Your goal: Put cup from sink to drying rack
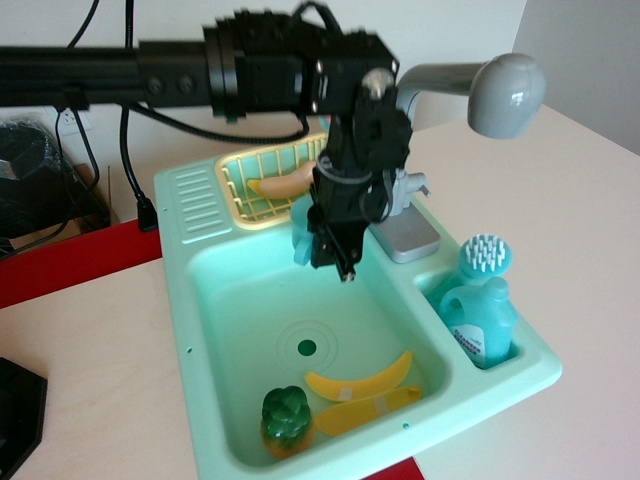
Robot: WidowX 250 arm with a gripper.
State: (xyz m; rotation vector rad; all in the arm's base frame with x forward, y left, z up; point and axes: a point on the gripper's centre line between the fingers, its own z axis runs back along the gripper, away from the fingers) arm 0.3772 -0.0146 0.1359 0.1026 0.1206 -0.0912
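My gripper (332,252) is shut on the light teal-blue cup (302,228) and holds it lifted above the back of the mint-green sink (210,300). Only the cup's left side shows beside the black fingers. The pale yellow drying rack (252,186) stands just behind and to the left of the cup, at the sink's back rim, with an orange-yellow toy lying in it. The grey faucet (480,90) arches over at the back right.
A yellow banana (360,383) and a green toy on an orange base (285,422) lie at the front of the basin, near the round drain mark (306,348). A teal soap bottle and a separate brush stand in the right compartment. Black cables hang behind.
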